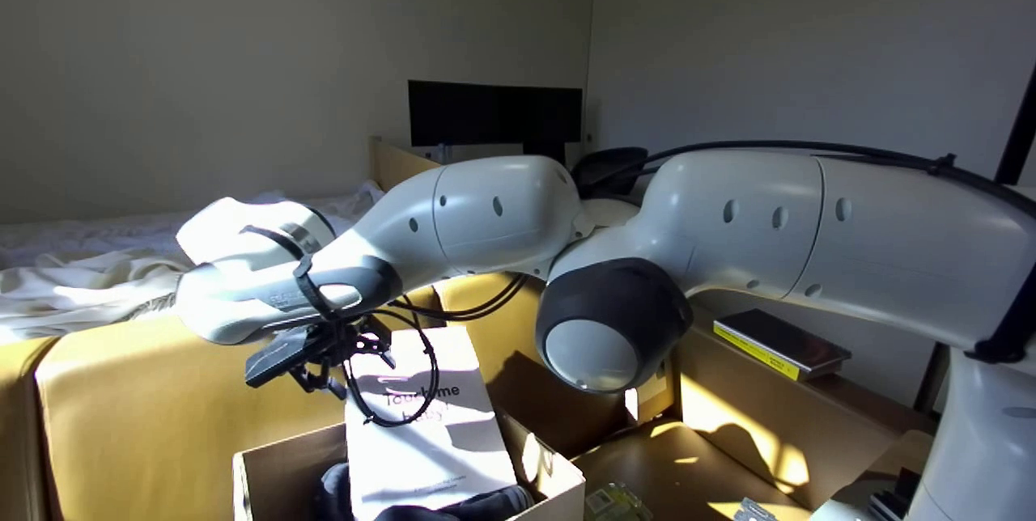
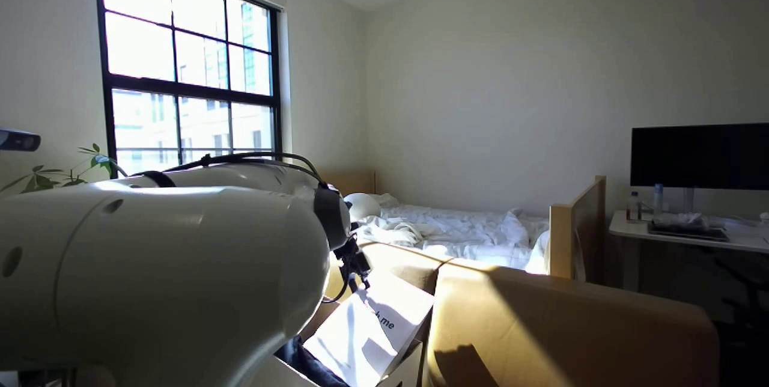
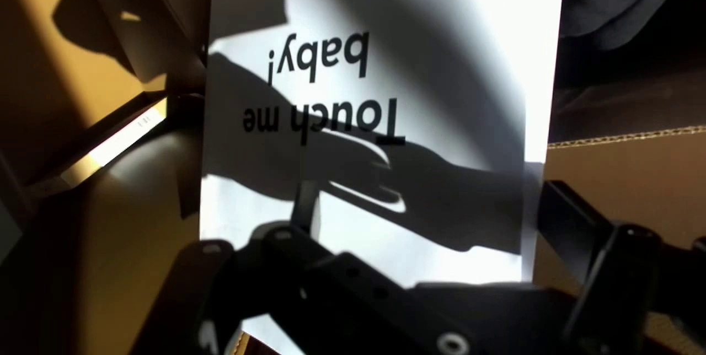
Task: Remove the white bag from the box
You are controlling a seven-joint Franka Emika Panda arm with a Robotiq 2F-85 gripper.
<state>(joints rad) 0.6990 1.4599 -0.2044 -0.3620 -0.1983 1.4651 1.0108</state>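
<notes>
Well, your gripper [image 3: 427,200] hung with its jaws apart near the upper end of the bag [image 1: 431,444], which stood tilted in the box [image 1: 290,460]; whether you were touching it was unclear.

In an exterior view, a black cable loop [image 1: 388,424] crosses the lettering [image 1: 401,400] on the flat white rectangular paper bag [image 1: 441,448], and we cannot read the small print [image 1: 439,484] below. The bottom edge cuts off the brown cardboard carton [image 1: 291,456]. In the wrist view, the black two-fingered end effector [image 3: 433,203] covers part of the bag; we cannot tell whether they touch.
</notes>
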